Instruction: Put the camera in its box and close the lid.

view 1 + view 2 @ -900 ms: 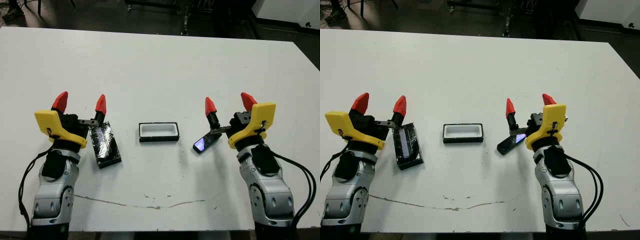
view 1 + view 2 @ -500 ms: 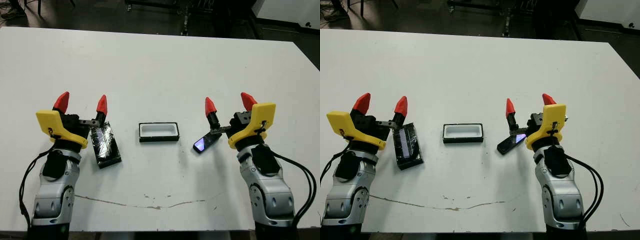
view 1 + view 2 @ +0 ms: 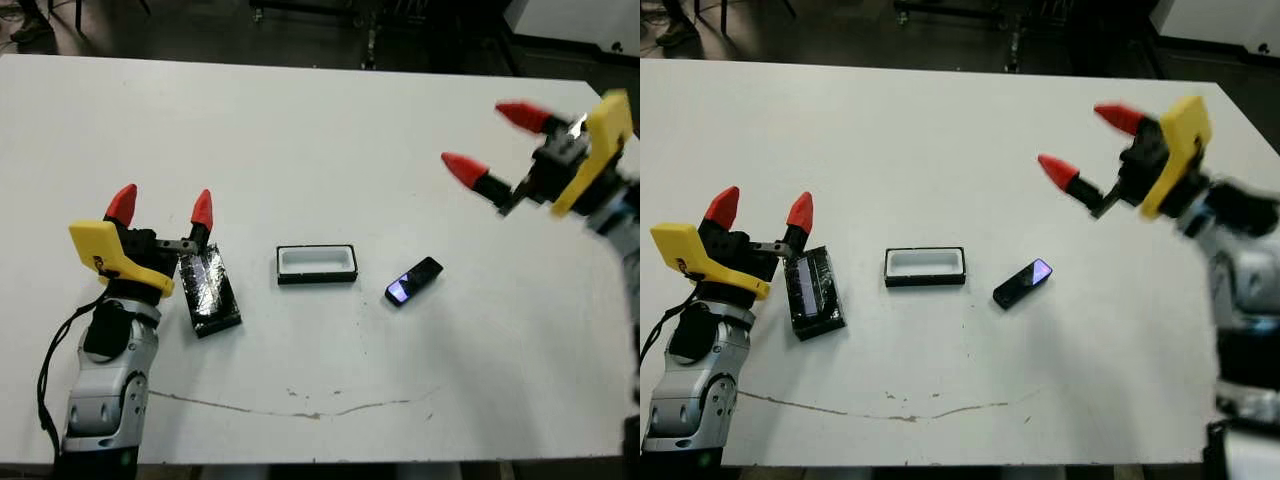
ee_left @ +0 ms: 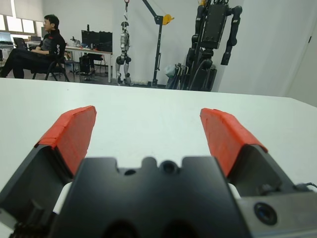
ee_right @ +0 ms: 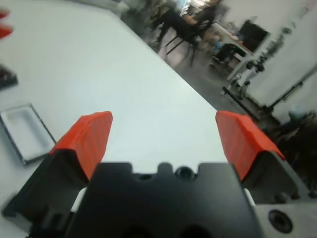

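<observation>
The camera (image 3: 414, 281), a small black slab with a blue-violet glint, lies on the white table just right of the box (image 3: 317, 279). The box is a shallow black tray with a white lining, and it holds nothing. The lid (image 3: 209, 291), glossy and crinkly black, lies left of the box. My left gripper (image 3: 162, 205) stands open beside the lid, its right finger at the lid's far end. My right gripper (image 3: 488, 140) hangs open in the air, well above and to the right rear of the camera, holding nothing. The right wrist view shows the box (image 5: 24, 131) below.
A thin brown crack line (image 3: 300, 412) runs along the table near its front edge. Beyond the table, the left wrist view shows a seated person (image 4: 34, 47) and robots on stands (image 4: 213, 44). The table's far edge meets dark floor.
My right arm has risen and swung back to the right, away from the camera, which stays on the table. The left arm, lid and box have not moved.
</observation>
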You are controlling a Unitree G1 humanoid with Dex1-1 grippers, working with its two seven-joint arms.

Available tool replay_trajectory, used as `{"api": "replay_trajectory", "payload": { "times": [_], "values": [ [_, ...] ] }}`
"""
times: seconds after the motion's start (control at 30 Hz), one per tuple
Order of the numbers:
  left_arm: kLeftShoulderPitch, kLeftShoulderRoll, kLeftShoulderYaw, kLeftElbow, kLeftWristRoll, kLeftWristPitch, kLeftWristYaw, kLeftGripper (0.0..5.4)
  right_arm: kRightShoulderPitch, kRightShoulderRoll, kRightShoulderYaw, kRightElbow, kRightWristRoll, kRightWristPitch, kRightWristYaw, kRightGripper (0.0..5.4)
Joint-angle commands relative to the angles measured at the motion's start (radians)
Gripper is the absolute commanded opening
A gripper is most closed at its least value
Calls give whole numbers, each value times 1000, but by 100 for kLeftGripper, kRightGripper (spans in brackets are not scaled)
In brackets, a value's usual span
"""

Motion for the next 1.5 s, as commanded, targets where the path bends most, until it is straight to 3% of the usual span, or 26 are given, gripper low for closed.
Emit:
{"api": "replay_trajectory", "payload": {
  "times": [0.03,0.2,0.4,0.57,0.8,1.17,1.5],
  "values": [
    [5,2,5,5,3,3,1,537,-105,-76,96,85,-91,-81,133,540],
    [7,3,2,4,8,5,3,537,-227,-117,243,144,-207,-130,318,540],
    [9,0,0,3,11,3,6,537,-286,-115,394,99,-377,-327,418,540],
    [8,0,2,7,5,2,2,537,-309,-108,483,8,-477,-297,502,540],
    [6,-2,0,-7,2,21,9,537,-281,-105,530,-98,-515,-267,581,540],
    [-2,-4,-2,-3,1,14,8,537,-216,-88,544,-121,-488,-258,594,540],
    [-2,-4,-6,0,4,13,5,537,-222,-63,592,-41,-516,-327,593,540]
  ]
}}
